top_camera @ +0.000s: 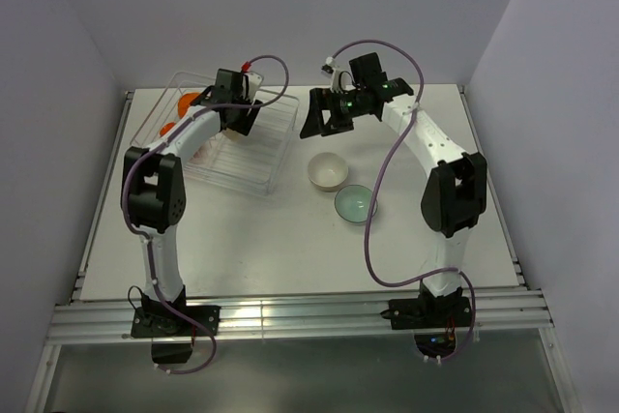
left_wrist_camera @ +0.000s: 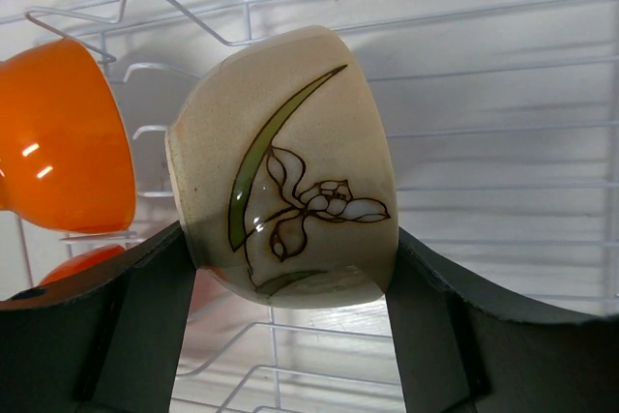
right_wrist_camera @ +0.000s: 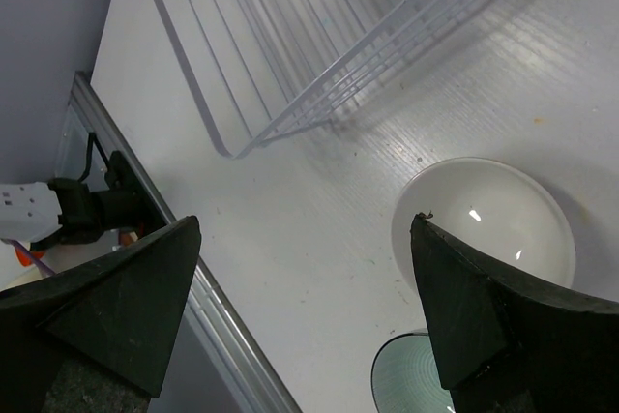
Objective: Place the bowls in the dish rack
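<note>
My left gripper [left_wrist_camera: 292,239] is shut on a cream bowl [left_wrist_camera: 290,142] painted with a flower. It holds the bowl on its side over the white wires of the dish rack [left_wrist_camera: 503,123]. An orange bowl [left_wrist_camera: 63,142] stands on edge in the rack just to its left, also seen from above [top_camera: 189,102]. My right gripper [right_wrist_camera: 306,229] hangs open and empty over the table beside the rack [top_camera: 261,157]. Below it a second cream bowl [right_wrist_camera: 493,220] and a pale teal bowl [right_wrist_camera: 411,379] sit upright on the table, close together [top_camera: 328,172], [top_camera: 355,203].
The clear tray's corner and wire rack [right_wrist_camera: 319,74] lie near the right gripper [top_camera: 324,121]. The table's metal edge rail [right_wrist_camera: 193,287] runs along one side. White walls enclose the table at the back and sides.
</note>
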You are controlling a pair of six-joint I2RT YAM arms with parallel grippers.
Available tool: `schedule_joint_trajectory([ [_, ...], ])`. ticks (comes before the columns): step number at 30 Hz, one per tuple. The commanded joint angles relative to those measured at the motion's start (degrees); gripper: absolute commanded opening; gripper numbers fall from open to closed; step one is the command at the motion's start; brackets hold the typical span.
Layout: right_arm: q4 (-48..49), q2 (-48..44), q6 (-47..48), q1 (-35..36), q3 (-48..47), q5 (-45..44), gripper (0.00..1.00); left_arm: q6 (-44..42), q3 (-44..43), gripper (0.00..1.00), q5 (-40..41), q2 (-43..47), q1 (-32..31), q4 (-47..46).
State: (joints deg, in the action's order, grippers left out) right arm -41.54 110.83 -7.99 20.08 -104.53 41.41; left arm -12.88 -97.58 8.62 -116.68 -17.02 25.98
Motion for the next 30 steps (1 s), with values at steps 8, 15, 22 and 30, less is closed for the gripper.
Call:
schedule_joint_trajectory([
  [8,1.02,-5.71,1.13,-1.53,1.96,0.25,0.97,-2.76,-5.78,0.09,4.04,-3.11,-1.97,-1.2],
  [15,0.06,-6.59,1.84,-3.2,2.4,0.52,0.97,-2.76,-6.92,0.5,3.51,-4.78,-2.76,-0.75],
  [22,-0.82,-6.68,2.45,-3.81,2.31,0.34,0.97,-2.41,-7.27,0.88,3.77,-5.92,-3.37,-0.84],
  [30,-1.53,-6.15,2.63,-3.99,1.26,0.43,0.97,-2.23,-7.36,0.95,3.68,-6.63,-3.99,-0.66],
])
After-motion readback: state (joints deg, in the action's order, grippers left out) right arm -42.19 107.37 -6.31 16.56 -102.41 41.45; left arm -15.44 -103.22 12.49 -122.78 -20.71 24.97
